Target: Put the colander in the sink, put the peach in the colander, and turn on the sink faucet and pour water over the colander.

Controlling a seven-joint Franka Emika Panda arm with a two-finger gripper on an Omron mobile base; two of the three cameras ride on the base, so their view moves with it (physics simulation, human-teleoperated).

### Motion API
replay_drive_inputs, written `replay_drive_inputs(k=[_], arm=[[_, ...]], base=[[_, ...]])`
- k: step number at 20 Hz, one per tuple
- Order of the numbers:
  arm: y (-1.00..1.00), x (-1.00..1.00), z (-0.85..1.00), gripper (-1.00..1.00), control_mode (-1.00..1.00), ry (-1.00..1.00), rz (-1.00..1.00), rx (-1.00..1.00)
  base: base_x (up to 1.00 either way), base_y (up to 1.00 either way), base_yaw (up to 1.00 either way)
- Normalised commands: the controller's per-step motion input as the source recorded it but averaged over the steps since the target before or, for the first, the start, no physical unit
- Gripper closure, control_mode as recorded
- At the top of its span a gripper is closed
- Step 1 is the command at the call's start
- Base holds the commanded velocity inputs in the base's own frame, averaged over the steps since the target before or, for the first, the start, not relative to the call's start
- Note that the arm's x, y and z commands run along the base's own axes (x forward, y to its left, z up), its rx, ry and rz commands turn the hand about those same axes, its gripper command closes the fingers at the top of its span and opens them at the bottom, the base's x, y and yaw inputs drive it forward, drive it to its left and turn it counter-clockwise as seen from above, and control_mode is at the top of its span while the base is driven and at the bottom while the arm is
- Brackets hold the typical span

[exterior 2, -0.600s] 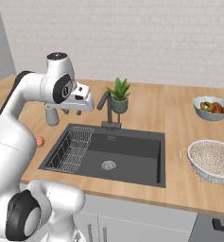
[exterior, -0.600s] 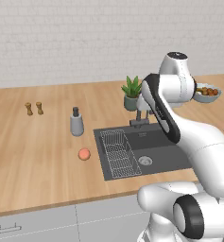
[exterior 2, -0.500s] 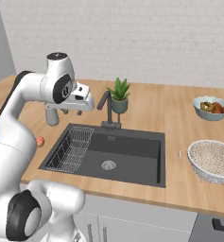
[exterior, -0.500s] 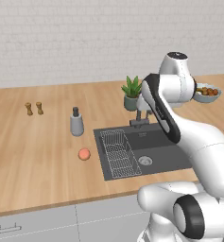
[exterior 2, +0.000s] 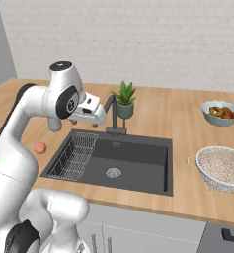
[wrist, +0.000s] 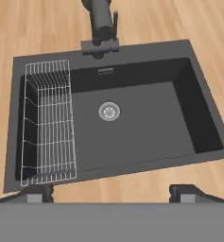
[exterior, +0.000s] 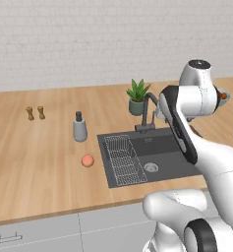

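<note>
1. The fingers [wrist: 111,193] stand wide apart with nothing between them; the two dark tips sit at the lower left and lower right of the hand view, above the near edge of the sink [wrist: 198,123].
2. Inside the sink, a wire rack [wrist: 48,122] fills the left part of the frame and a round steel drain [wrist: 108,111] lies near the middle; the basin holds nothing else.
3. The sink faucet [wrist: 100,23] rises at the top centre of the hand view, at the basin's far rim.
4. In the right base view, the colander [exterior 2: 220,168] rests on the bench [exterior 2: 187,123] at the right of the frame, well apart from the sink, empty as far as can be seen.
5. A grey-blue bowl [exterior 2: 221,112] of brown and orange food sits upper right, beyond the colander.
6. The peach [exterior: 87,160] lies on the bench left of the sink in the left base view, near a soap dispenser [exterior: 79,127].
7. A potted plant [exterior: 136,97] stands behind the faucet.
</note>
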Motion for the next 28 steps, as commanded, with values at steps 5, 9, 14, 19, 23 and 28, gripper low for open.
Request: replay_drive_inputs(k=[5,9,14,19,23,28], arm=[[-0.82,-0.56,0.0,-1.0,-1.0,-0.06,-0.19,0.0],[-1.0,-0.32,0.0,-1.0,-1.0,0.02,-0.04,0.0],[-1.0,-0.19,0.0,-1.0,-1.0,0.02,0.0,-0.03],[-1.0,-0.09,-0.06,-1.0,-1.0,0.06,0.0,0.0],[-1.0,-0.04,-0.1,-1.0,-1.0,0.08,0.0,0.0],[-1.0,0.01,-0.14,-1.0,-1.0,0.15,0.0,0.01]], base=[[0.0,0.0,0.0],[0.0,0.0,0.0],[0.0,0.0,0.0],[0.0,0.0,0.0],[0.0,0.0,0.0],[0.0,0.0,0.0]])
